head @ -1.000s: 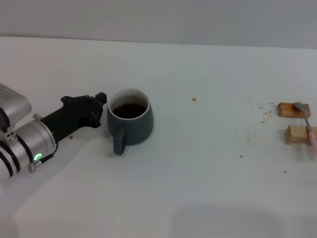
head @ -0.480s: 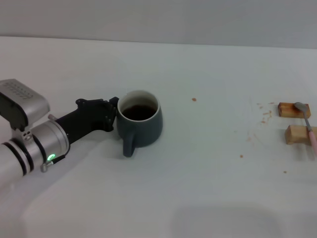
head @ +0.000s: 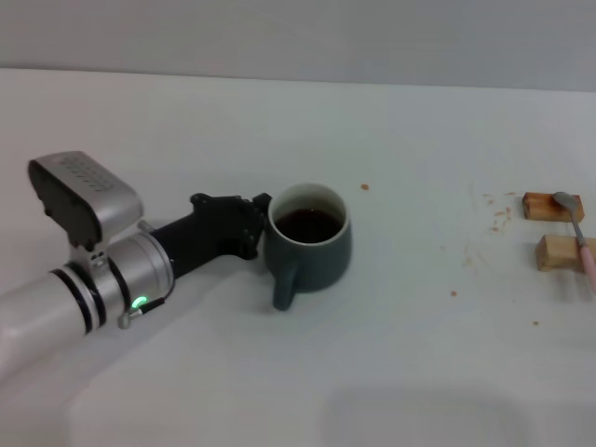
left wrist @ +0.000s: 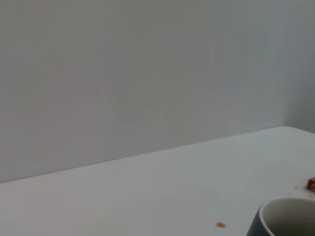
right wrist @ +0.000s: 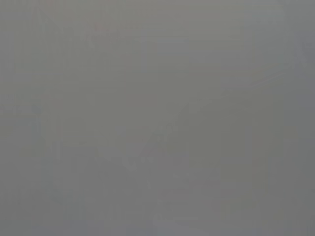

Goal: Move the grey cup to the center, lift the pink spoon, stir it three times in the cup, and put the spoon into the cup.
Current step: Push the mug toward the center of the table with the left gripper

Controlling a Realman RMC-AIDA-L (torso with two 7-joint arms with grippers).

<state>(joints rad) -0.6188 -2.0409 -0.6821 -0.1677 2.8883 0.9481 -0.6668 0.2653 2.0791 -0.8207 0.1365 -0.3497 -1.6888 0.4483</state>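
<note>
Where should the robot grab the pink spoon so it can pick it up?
Probably the pink handle of the pink spoon, from above. Its grey bowl rests on the far wooden block and the handle crosses the near wooden block, so the blocks hold it off the table, leaving room for gripper fingers either side. The handle end runs out of view.

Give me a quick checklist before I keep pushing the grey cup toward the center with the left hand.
1. Left hand against the grey cup: ok, it sits at the cup's left wall.
2. Cup upright, dark liquid inside: ok, no fresh spill visible around it.
3. Cup at center: ok, it sits about in the middle.
4. Path to the right: ok, only small specks on the table.
5. Pink spoon in place: ok, resting across two wooden blocks at the far right.
6. Right hand position: cannot tell, not in view.
</note>
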